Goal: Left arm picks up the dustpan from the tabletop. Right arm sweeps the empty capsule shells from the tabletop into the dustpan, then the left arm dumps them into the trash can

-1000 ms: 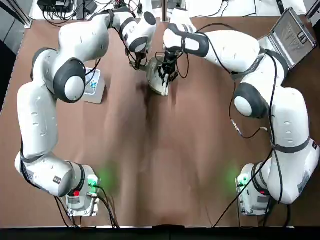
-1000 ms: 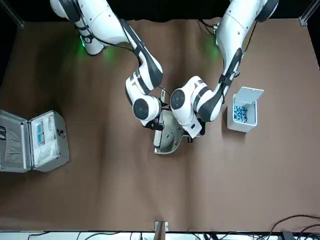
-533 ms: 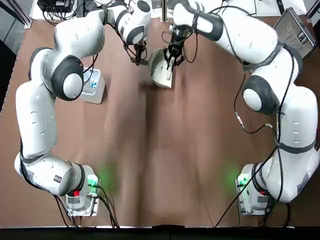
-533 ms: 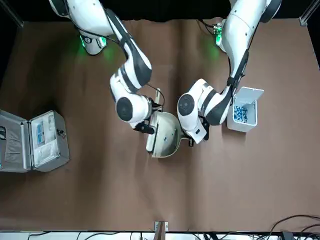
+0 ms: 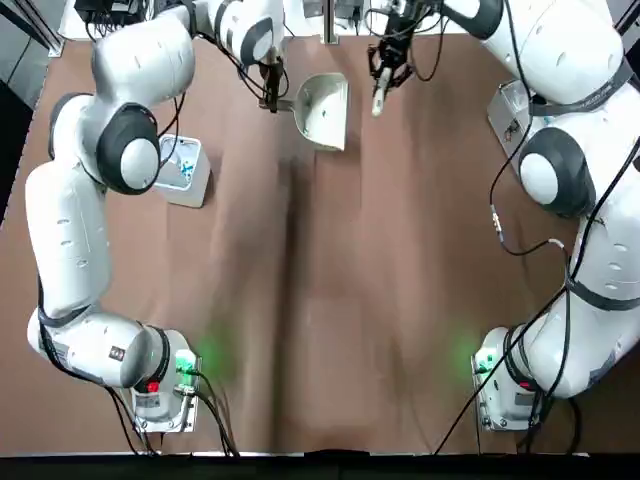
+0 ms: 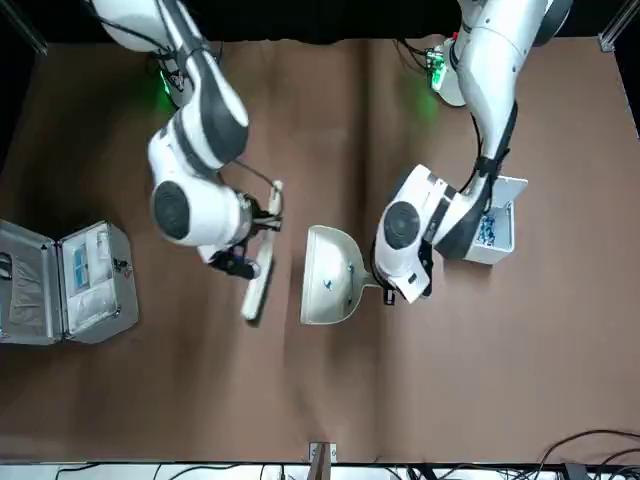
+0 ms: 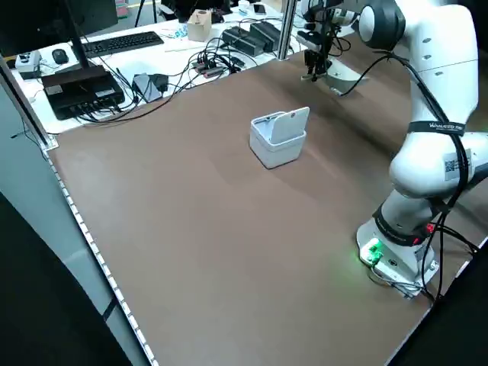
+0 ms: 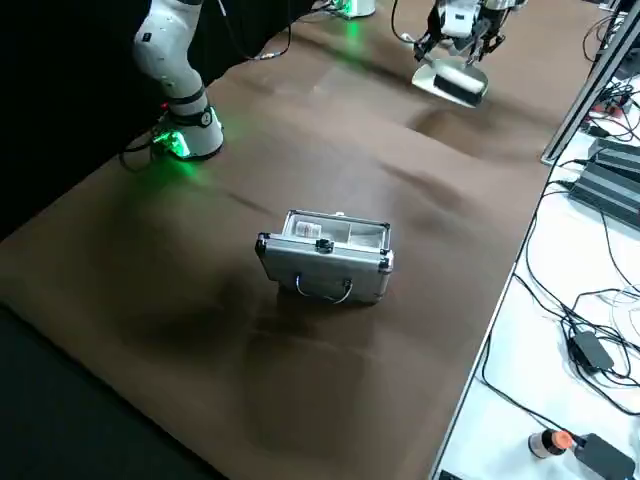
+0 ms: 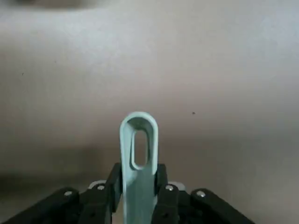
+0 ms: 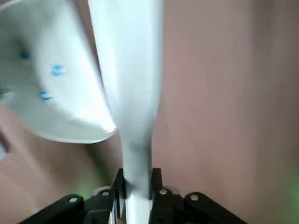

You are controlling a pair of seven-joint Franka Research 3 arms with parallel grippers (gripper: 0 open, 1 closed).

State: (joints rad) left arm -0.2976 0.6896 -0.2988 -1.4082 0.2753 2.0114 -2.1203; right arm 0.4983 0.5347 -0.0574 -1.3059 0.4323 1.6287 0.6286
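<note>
- Your left end effector [image 6: 392,290] is clamped on the thin looped handle of the smooth cream-white plastic dustpan [image 6: 327,275], holding its rounded pan beyond the desk's [image 5: 330,300] matte brown middle.
- A few tiny blue capsule shells [image 10: 46,83] lie inside the pan.
- Your right end effector [image 6: 243,262] grips a slim white brush [image 6: 262,255] just beside the pan.
- The light-grey square trash can [image 5: 185,170] sits near the left arm.

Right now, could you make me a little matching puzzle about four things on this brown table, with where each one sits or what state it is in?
Things:
1. cream-white plastic dustpan
2. slim white brush
3. light-grey square trash can
4. silver metal case

States:
A. flap lid up
B. handle held by left gripper fingers
C. standing alone, unheld
D. held by right gripper fingers

Pairs: 1-B, 2-D, 3-A, 4-C
</note>
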